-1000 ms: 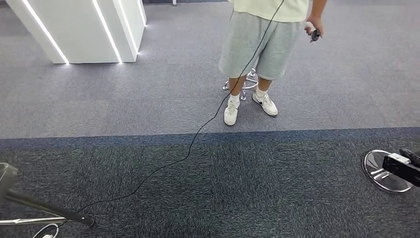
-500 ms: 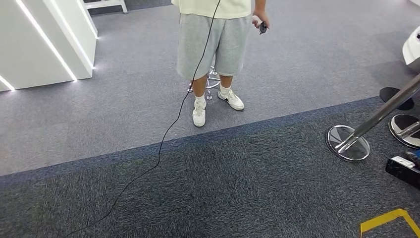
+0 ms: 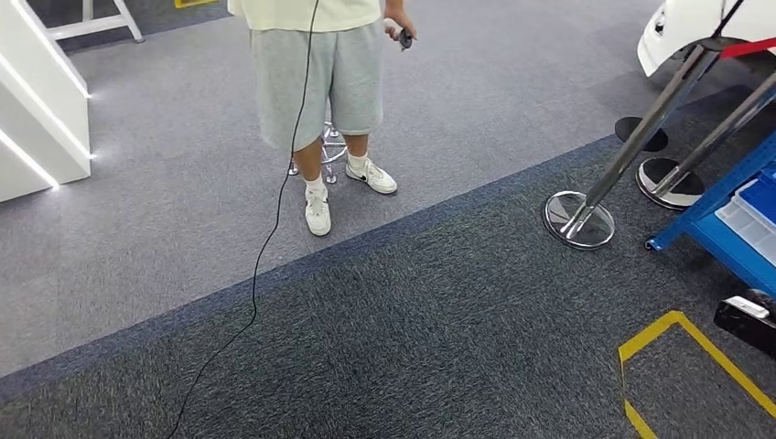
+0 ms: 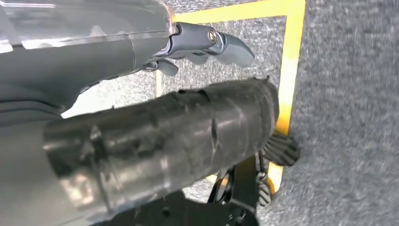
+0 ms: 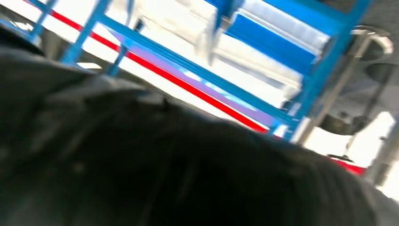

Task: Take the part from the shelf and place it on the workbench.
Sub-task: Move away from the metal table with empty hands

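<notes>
Camera has swung right, bringing the blue shelf (image 3: 732, 215) into view; left hand (image 4: 207, 44) hangs empty, right hand's grip unclear.

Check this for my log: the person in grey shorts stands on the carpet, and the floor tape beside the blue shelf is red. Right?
Nearly. The head view shows the floor tape is yellow, not red. The person in grey shorts does stand on the carpet, and the tape lies beside the blue shelf.
</notes>
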Motion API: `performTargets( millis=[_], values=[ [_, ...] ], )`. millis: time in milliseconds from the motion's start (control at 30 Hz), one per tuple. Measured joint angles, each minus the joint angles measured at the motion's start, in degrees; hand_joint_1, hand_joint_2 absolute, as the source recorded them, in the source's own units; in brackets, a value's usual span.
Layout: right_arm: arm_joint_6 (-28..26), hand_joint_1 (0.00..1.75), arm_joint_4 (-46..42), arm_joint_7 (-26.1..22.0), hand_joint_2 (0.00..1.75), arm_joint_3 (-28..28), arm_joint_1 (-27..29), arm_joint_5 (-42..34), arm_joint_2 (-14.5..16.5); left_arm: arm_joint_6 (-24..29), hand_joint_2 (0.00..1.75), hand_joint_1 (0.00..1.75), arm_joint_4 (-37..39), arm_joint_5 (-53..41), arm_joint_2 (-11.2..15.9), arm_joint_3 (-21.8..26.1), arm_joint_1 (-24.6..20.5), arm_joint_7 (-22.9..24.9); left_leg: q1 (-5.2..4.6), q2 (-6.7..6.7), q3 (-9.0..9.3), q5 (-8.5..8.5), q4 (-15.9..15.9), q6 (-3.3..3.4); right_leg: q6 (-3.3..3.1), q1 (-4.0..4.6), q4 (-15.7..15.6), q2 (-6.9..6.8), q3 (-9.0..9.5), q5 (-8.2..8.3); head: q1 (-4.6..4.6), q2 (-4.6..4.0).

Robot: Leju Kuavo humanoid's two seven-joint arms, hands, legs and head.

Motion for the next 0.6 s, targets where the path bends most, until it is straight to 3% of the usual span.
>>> performTargets(
  millis=[33,100,167,233,300,333,367,400,467,533,600],
  values=[
    [0.1,0.00,-0.1,-0.1,0.00,-0.3,0.1,0.0,0.0,0.0,0.00,0.00,0.0,0.0,0.0,0.0,-0.1,0.0,-0.07,0.59,0.19,-0.26,0.1,-0.36,-0.48,0.27,-0.6,-0.15,0.26,-0.10,-0.01,-0.01],
    [0.2,0.00,-0.3,-0.3,0.00,-0.7,0.6,0.1,0.0,-0.1,0.00,0.00,0.0,0.0,0.0,0.0,-0.2,0.0,0.03,1.64,0.56,-0.68,0.1,-1.06,-1.35,0.35,-0.7,1.42,0.20,0.09,-0.04,-0.01],
    [0.3,0.00,-0.5,-0.5,0.00,-1.2,1.0,0.2,0.0,-0.1,0.00,0.00,0.0,0.0,-0.1,0.0,-0.3,-0.1,0.28,-0.36,0.16,-2.09,1.9,-1.70,-2.07,0.14,-1.0,2.83,0.23,0.42,-0.07,0.00],
    [0.3,0.00,-0.5,-0.8,0.00,-1.5,1.1,0.5,0.1,-0.1,0.00,0.00,0.0,0.0,-0.1,0.0,-0.3,-0.1,0.47,-4.13,-2.58,-5.60,8.0,-1.99,-2.59,0.06,-1.1,4.16,0.12,0.64,-0.07,-0.01],
    [0.3,0.00,-0.6,-1.2,0.00,-1.5,1.2,0.7,0.4,-0.1,0.00,0.00,0.0,0.0,-0.1,0.0,-0.1,-0.1,0.50,-5.58,-6.24,-8.57,15.3,-1.92,-2.81,0.21,-1.0,5.69,-0.12,0.70,-0.07,-0.01],
    [0.3,0.00,-0.6,-1.4,0.00,-1.5,1.2,0.7,0.6,0.0,0.00,0.00,0.0,-0.1,-0.1,0.0,0.0,-0.1,0.49,-5.74,-7.14,-8.56,16.9,-1.82,-2.84,0.29,-1.0,6.52,-0.19,0.72,-0.07,0.00],
    [0.3,0.00,-0.6,-1.6,0.00,-1.5,1.1,0.8,0.7,0.0,0.00,0.00,0.0,-0.1,-0.1,0.0,0.1,-0.1,0.49,-5.88,-7.02,-7.40,16.3,-1.65,-2.85,0.34,-0.9,7.38,-0.21,0.73,-0.07,0.00],
    [0.3,0.00,-0.6,-1.7,0.00,-1.5,1.1,0.8,0.8,0.0,0.00,0.00,0.0,-0.1,-0.1,0.0,0.1,-0.2,0.48,-6.40,-5.83,-5.30,13.4,-1.41,-2.83,0.35,-0.9,8.24,-0.19,0.73,-0.07,-0.01],
    [0.3,0.00,-0.5,-1.8,0.00,-1.5,1.0,0.8,1.0,0.0,0.00,0.00,0.0,-0.1,0.0,0.0,0.1,-0.6,0.55,-9.68,-2.46,-1.28,5.5,-0.81,-2.65,0.32,-0.7,9.82,-0.30,0.77,-0.07,-0.01],
    [0.2,0.00,-0.4,-1.9,0.00,-1.5,1.0,0.8,1.2,-0.1,0.00,0.00,0.0,0.0,0.1,0.0,0.1,-0.9,0.51,-12.02,-0.63,0.08,1.2,-0.53,-2.06,0.15,-0.6,11.27,-0.69,0.94,-0.05,0.00],
    [0.0,0.00,-0.3,-2.0,0.00,-1.5,1.1,1.0,1.4,-0.1,0.00,0.00,0.0,0.0,0.1,0.0,0.0,-0.9,0.35,-10.88,-0.27,0.24,0.5,-0.22,-1.19,-0.17,-0.8,12.75,-1.07,1.34,-0.05,0.00]
  ],
)
